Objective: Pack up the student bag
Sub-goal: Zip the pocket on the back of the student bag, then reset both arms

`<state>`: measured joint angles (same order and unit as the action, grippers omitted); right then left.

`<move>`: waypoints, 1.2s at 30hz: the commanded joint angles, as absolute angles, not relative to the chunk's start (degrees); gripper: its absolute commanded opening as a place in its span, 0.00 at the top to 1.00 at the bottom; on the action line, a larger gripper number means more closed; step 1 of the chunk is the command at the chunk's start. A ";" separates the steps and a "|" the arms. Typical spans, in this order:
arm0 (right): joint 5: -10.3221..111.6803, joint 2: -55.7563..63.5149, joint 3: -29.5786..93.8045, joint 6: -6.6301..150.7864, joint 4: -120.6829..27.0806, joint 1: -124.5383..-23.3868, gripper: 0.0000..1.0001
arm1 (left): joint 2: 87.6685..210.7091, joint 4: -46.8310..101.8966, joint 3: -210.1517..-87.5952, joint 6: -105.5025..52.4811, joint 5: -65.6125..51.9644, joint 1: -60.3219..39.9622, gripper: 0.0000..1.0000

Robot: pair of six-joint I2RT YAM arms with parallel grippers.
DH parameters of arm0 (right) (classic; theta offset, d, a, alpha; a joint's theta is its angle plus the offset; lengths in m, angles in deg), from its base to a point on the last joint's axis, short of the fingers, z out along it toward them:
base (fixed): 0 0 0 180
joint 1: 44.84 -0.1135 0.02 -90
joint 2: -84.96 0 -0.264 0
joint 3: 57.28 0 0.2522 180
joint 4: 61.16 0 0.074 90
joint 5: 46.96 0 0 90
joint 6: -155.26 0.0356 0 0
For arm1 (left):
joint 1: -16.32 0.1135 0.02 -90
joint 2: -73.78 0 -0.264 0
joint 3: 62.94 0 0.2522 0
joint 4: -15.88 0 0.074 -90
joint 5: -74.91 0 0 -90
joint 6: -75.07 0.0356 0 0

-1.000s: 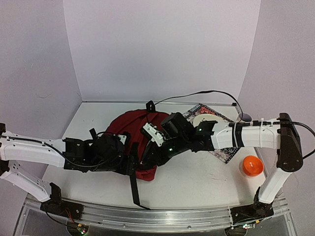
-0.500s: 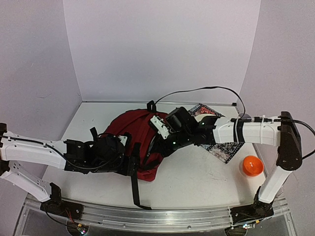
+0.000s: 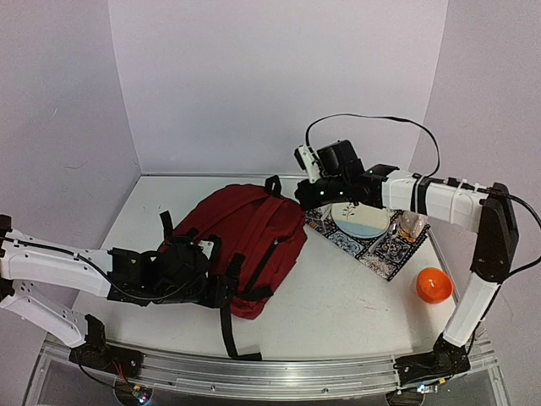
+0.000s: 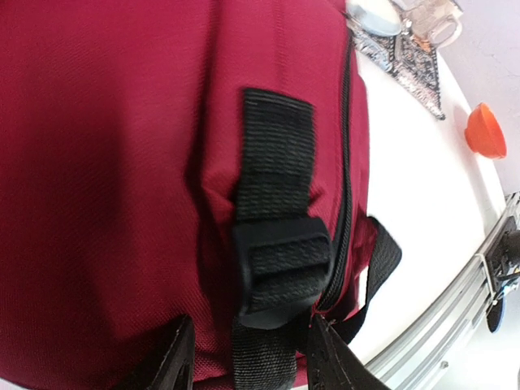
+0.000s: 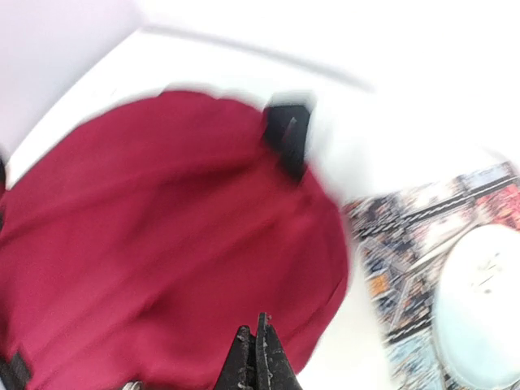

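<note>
Straddling a strap (image 4: pixel 272 244) of the bag (image 3: pixel 254 228), the left gripper (image 4: pixel 250 361) is standing parted. The right gripper (image 5: pixel 256 357), closed, is hovering over the bag

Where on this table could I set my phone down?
The widest bare stretch of white table lies between the dark red fabric backpack and the small orange object, on the near side of the patterned mat. A smaller patch sits at the back left corner, behind the backpack. The mat is crowded: a round white dish and a clear glass mug.
</note>
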<state>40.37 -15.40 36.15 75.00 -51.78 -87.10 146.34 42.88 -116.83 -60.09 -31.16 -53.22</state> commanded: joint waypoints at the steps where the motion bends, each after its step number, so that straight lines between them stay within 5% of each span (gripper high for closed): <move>1: 42.28 -18.96 40.35 74.32 -53.40 -85.72 1.00 | 145.37 51.54 -113.94 -62.16 -31.65 -52.87 0.51; 7: 45.81 -18.89 39.15 75.66 -54.60 -85.07 0.93 | 143.62 51.47 -118.30 -59.42 -33.92 -52.85 0.39; 14: 43.06 -14.94 36.76 77.05 -54.79 -81.86 0.65 | 141.83 50.93 -124.70 -52.37 -36.29 -48.14 0.21; 17: 40.09 -12.65 35.03 78.53 -54.96 -78.88 0.56 | 141.43 50.15 -126.37 -48.78 -33.36 -41.42 0.16; 22: 35.58 -7.82 31.04 80.12 -55.41 -73.47 0.24 | 139.87 49.50 -128.89 -44.34 -29.64 -29.94 0.07; 28: 32.22 -0.17 25.72 81.56 -55.48 -66.78 0.03 | 137.99 49.58 -131.16 -43.03 -25.65 -14.16 0.00; 36: 18.94 18.03 13.20 79.03 -59.40 -63.94 0.02 | 131.18 49.59 -129.55 -43.11 -17.39 9.55 0.00</move>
<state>27.51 7.75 19.14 80.78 -55.30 -63.84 136.95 50.21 -128.89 -44.40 -22.08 2.73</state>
